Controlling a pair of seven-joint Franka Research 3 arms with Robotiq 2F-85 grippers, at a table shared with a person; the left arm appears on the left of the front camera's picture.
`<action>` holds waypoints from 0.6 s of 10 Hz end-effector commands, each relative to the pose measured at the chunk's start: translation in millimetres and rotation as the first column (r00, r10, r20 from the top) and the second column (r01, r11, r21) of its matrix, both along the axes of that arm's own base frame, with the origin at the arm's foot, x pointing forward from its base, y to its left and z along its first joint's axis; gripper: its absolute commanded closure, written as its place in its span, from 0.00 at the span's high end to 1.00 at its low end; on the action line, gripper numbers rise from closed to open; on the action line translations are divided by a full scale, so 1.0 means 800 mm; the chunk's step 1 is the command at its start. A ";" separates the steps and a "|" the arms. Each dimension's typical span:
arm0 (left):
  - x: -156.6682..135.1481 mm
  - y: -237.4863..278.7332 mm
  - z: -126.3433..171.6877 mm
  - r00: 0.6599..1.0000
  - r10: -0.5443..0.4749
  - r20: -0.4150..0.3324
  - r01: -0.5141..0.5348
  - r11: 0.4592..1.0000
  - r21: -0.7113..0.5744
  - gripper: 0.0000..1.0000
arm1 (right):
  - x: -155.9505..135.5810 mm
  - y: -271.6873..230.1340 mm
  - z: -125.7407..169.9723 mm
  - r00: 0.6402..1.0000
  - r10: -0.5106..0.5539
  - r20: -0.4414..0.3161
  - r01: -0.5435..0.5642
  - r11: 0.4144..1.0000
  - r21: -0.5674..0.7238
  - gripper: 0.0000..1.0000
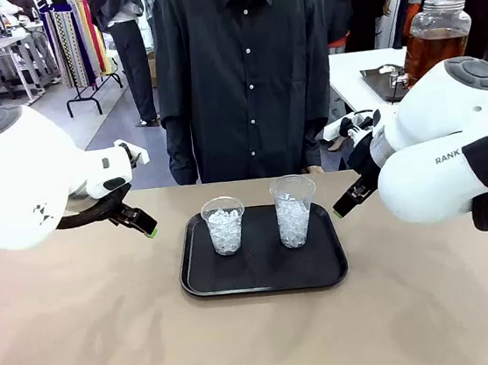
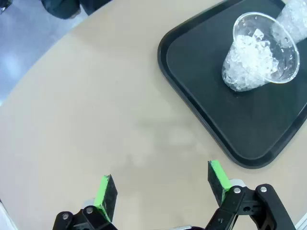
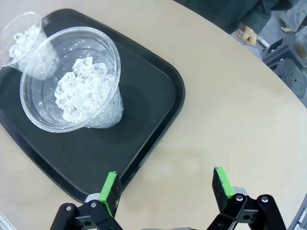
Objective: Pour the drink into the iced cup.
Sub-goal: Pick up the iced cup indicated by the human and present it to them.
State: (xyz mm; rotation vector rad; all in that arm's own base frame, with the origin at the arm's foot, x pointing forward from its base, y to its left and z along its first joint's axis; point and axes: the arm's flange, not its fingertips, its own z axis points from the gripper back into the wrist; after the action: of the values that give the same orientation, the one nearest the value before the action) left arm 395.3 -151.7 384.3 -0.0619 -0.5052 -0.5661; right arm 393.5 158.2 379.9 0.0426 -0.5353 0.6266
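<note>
Both sets of jaws are spread, empty. Thin iced cups (image 1: 224, 225) could be crushed or tipped if pinched too hard.

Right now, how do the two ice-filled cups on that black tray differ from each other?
The cup on the robot's left is shorter; the cup on the robot's right is clearly taller. In the left cup the ice comes close to the rim, while in the right cup it stops well below the rim. Both are clear plastic cups, upright, holding ice and no drink, standing apart on the black tray.
</note>
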 end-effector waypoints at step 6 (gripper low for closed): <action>-0.001 0.001 0.002 1.000 -0.002 0.001 0.002 1.000 0.005 1.00 | 0.000 -0.001 0.002 1.000 -0.003 0.002 0.003 1.000 0.003 1.00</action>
State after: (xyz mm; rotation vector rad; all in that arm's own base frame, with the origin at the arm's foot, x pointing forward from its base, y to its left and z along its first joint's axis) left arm 395.3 -151.7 384.3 -0.0619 -0.5052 -0.5661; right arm 393.5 158.2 379.9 0.0426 -0.5353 0.6266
